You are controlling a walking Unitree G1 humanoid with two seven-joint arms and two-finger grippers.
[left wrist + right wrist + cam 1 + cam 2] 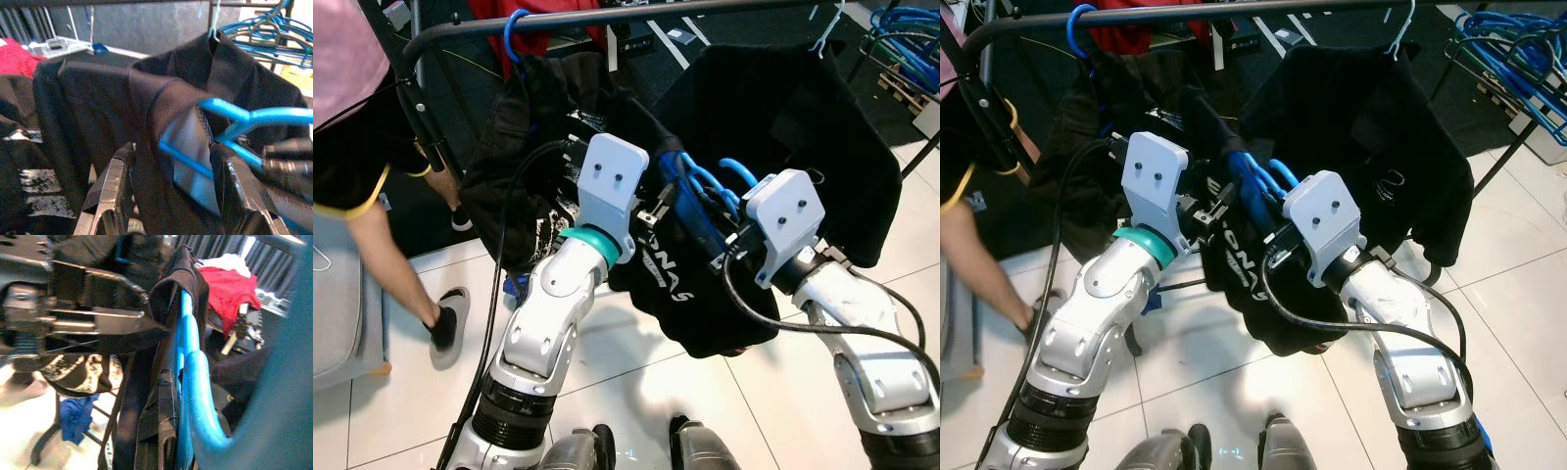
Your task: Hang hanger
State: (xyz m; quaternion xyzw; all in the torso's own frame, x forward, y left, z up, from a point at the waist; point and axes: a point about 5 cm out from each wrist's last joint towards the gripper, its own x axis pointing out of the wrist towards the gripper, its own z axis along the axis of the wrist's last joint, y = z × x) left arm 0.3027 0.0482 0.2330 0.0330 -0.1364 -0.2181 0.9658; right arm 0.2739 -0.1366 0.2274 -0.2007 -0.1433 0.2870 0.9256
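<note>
Here, the bright blue plastic hanger (700,196) sits between the two raised arms, just below the dark metal rail of the clothes rack (636,15), with a black printed T-shirt (690,284) draped over it and hanging slack beneath. The right gripper (168,396) is clamped on the hanger's blue bars near the neck. The left gripper (171,196) has its two taped black fingers apart, straddling a fold of the shirt's collar and one blue arm of the hanger.

By my judgement the hanger is light and stiff, its smooth plastic a little slippery; the shirt is soft, floppy and adds most of the load, so it may slide off an arm if the hanger tips. The firm hold is on the rigid bars close to the hook, not on the cloth.

Seen from the head, the hanger's long axis runs roughly front to back between the grippers, across the rail and not along it, and its curved hook (739,168) rises toward the rail. It is not yet on the rail. Another black garment (783,127) hangs to the right, and a person's leg (396,264) stands at the left.
</note>
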